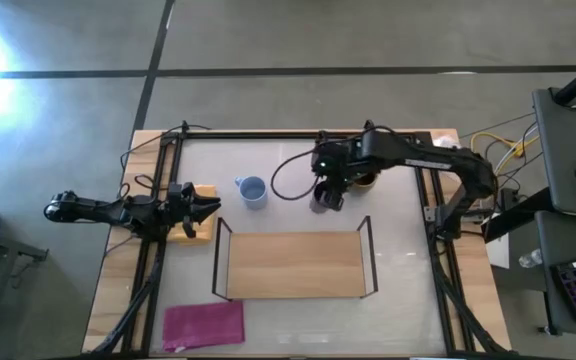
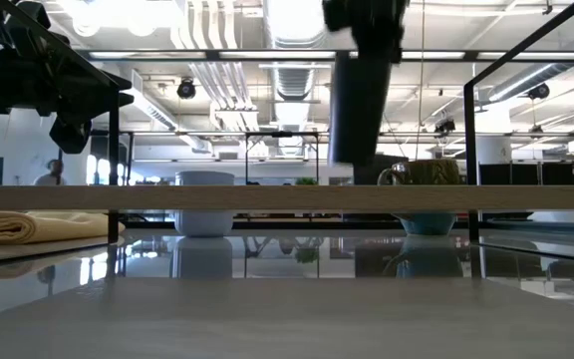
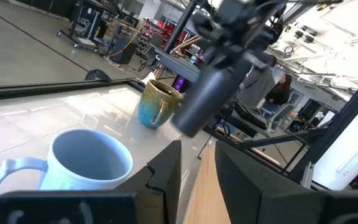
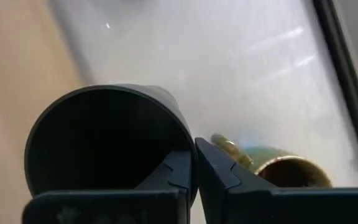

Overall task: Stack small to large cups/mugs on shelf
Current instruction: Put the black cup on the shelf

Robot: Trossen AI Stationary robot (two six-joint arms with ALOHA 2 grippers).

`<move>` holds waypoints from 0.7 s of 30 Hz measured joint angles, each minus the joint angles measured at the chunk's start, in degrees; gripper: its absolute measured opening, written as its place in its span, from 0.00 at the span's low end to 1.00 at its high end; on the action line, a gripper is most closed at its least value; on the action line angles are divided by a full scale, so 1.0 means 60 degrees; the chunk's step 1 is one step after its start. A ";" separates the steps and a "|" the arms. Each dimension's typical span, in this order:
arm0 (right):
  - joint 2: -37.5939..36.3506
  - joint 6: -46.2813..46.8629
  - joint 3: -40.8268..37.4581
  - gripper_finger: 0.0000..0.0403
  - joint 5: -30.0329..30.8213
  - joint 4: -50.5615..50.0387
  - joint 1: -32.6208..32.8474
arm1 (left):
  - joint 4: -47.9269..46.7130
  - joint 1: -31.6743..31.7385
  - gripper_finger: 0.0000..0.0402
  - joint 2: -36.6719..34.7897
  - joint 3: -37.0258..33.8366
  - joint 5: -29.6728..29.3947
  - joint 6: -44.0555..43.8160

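Note:
My right gripper (image 1: 328, 190) is shut on the black mug (image 1: 324, 202) and holds it in the air beyond the shelf's far edge. The shelf (image 1: 293, 264) is a light-wood board with black wire uprights at both ends. The light blue mug (image 1: 253, 190) stands upright on the table to the left of the black mug. The brown mug (image 1: 364, 180) stands upright just to its right. My left gripper (image 1: 206, 207) is open and empty above the yellow cloth (image 1: 202, 222) at the table's left. My right gripper pinches the black mug's wall at the rim (image 4: 182, 134), one finger (image 4: 176, 177) inside the mug and one finger (image 4: 222, 174) outside. The fingers come from above, pointing down. The mug (image 2: 360, 110) hangs below them, mouth up, a little tilted, clear of the table.
A pink cloth (image 1: 204, 325) lies at the near left of the table. A black frame (image 1: 168, 150) runs around the table's edges. The shelf's board (image 2: 287, 197) stands raised above the tabletop. A person (image 3: 278, 90) stands in the room beyond the table.

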 joint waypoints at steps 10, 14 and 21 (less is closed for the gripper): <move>-0.0043 0.1042 0.1981 0.02 -0.1575 -0.2686 0.1330 | -0.0001 0.0001 0.21 0.0022 0.0000 -0.0004 0.0000; -0.0018 0.1754 0.1984 0.02 -0.1681 -0.2702 0.1937 | 0.0000 0.0001 0.21 0.0018 0.0000 -0.0003 0.0000; 0.0048 0.2053 0.1245 0.02 -0.1245 -0.2725 0.2995 | -0.0001 0.0000 0.21 0.0047 0.0000 0.0000 0.0000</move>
